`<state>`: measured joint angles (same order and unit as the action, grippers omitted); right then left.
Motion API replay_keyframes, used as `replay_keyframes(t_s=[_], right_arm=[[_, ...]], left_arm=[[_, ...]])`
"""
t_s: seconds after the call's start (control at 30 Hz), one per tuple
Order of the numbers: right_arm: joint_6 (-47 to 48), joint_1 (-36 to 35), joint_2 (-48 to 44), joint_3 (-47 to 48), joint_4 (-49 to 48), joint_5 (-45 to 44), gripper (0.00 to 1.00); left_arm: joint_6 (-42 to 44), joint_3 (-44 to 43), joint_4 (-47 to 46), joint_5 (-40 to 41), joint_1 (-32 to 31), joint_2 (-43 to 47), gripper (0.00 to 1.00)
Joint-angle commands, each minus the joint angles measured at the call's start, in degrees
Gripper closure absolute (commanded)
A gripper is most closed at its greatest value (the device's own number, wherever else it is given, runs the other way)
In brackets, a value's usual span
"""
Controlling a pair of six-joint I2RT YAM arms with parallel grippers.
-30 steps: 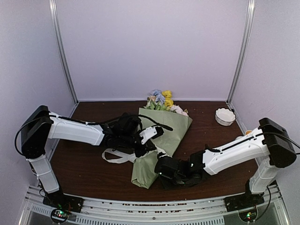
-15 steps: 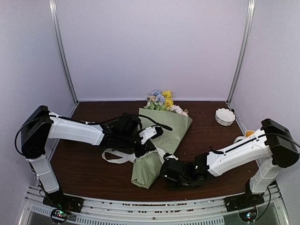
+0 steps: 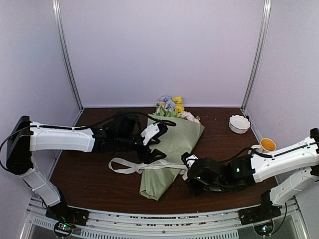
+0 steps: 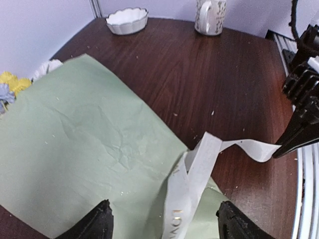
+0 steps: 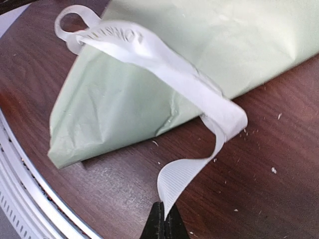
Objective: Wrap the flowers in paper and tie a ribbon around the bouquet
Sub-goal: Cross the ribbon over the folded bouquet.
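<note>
Green bouquet (image 3: 177,137), flowers (image 3: 172,105) far, tip near

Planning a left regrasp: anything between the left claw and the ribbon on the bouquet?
Nothing visible. The open left claw hovers over the cream-white satin ribbon where it crosses the sage-green paper bouquet, with only air between. The right claw holds the ribbon's free end pinched.

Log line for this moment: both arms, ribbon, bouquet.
left pincer: open, over bouquet | right pincer: shut on ribbon end | ribbon: draped across bouquet | bouquet: wrapped, lying flat
</note>
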<state>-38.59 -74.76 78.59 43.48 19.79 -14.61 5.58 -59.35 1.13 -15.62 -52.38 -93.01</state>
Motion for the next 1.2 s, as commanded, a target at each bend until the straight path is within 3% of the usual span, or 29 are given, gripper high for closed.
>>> replay_keyframes(t_s=[0.0,0.1,0.23,0.3,0.5,0.73,0.83,0.9,0.97,1.1,1.17], right_arm=[[13.2,0.8,-5.9,4.0,1.4,-0.9,1.0],[16.8,4.6,-9.5,4.8,0.3,2.2,1.0],[17.8,8.1,-12.0,3.9,-4.8,5.8,1.0],[18.5,8.2,-10.8,4.4,-5.7,6.8,1.0],[20.7,10.4,-8.1,9.3,-7.0,13.0,1.0],[22.6,15.9,-6.8,14.5,-7.7,19.6,1.0],[22.1,18.7,-5.8,15.6,-8.4,22.0,1.0],[20.9,20.4,-5.5,16.0,-9.4,23.7,1.0],[19.8,22.1,-5.5,16.5,-10.7,25.6,1.0],[19.0,25.7,-5.4,17.6,-11.0,26.5,1.0],[18.1,27.8,-5.5,18.4,-11.0,27.2,1.0]], left_arm=[[-1.9,1.0,-1.6,-1.4,1.2,4.8,0.22],[-6.3,1.0,1.5,2.1,2.2,6.4,0.22],[-15.7,-2.2,17.5,17.9,4.0,7.2,0.33],[-20.2,0.4,21.9,20.6,6.8,8.8,0.34],[-27.9,15.2,19.2,19.8,16.3,12.6,0.29],[-27.8,16.2,15.9,17.6,17.1,5.3,0.27],[-27.5,16.2,16.1,20.1,17.3,3.6,0.31],[-27.1,15.6,16.4,19.6,17.3,2.3,0.39],[-26.9,15.6,15.6,18.3,17.3,1.0,0.54],[-27.1,15.7,13.1,17.0,17.3,-1.5,1.0],[-27.2,15.1,12.1,17.6,17.3,-1.5,1.0]])
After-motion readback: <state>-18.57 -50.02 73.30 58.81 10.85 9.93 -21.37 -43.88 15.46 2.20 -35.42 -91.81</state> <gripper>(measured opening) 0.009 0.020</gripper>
